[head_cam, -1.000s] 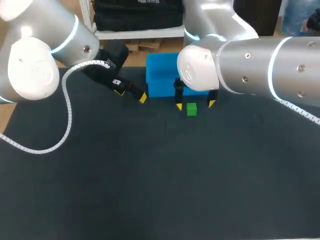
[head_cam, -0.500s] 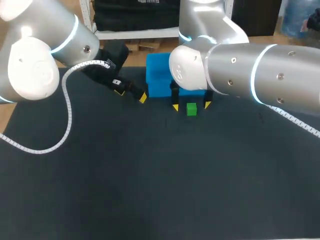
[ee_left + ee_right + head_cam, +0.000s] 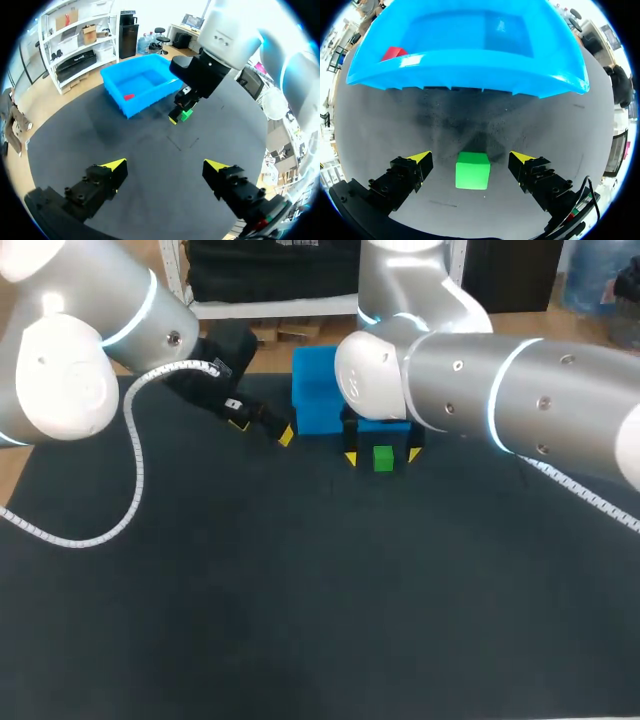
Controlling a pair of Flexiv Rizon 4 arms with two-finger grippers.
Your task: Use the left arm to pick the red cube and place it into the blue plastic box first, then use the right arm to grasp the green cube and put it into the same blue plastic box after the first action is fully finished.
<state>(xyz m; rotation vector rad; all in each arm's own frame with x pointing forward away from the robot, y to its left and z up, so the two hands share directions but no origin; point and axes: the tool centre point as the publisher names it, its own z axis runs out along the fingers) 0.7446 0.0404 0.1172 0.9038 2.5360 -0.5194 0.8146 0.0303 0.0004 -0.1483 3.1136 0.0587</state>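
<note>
R claw (image 3: 470, 157) spread wide, straddling green cube (image 3: 472, 171) (no contact); L claw (image 3: 165, 164) spread, empty.

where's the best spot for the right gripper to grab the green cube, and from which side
Its two opposite side faces, from straight above. The green cube sits flat on the mat, square between the right gripper's open fingers, with the blue box close ahead.

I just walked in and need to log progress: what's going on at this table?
The red cube lies in the blue plastic box. The left gripper is open and empty, back from the box. The right gripper straddles the green cube on the table in front of the box, open and not touching it.
</note>
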